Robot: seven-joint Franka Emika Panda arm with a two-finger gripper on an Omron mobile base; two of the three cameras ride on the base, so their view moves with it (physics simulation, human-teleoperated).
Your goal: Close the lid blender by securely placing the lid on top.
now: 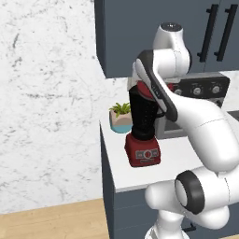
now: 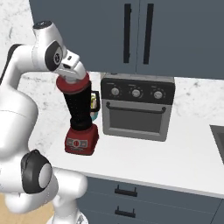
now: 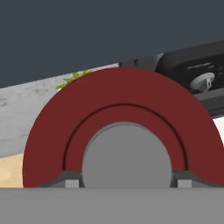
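Gripper (image 2: 73, 79) clamped on one red lid (image 2: 72, 85) atop one blender (image 2: 81, 118), beside one oven (image 2: 136, 107).

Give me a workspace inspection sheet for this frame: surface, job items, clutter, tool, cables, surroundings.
Surface: white counter over dark drawers.
Job's things: red lid sits at the top of the blender jar; whether fully seated cannot be told. Blender upright near the counter's left end.
Clutter: small potted plant behind the blender; oven with knobs to its right.
Tool: tool at the lid; hand view shows fingertips either side of the grey centre, grip unclear.
Cables: nothing seen.
Surroundings: dark wall cabinets, marbled white wall, wooden floor.
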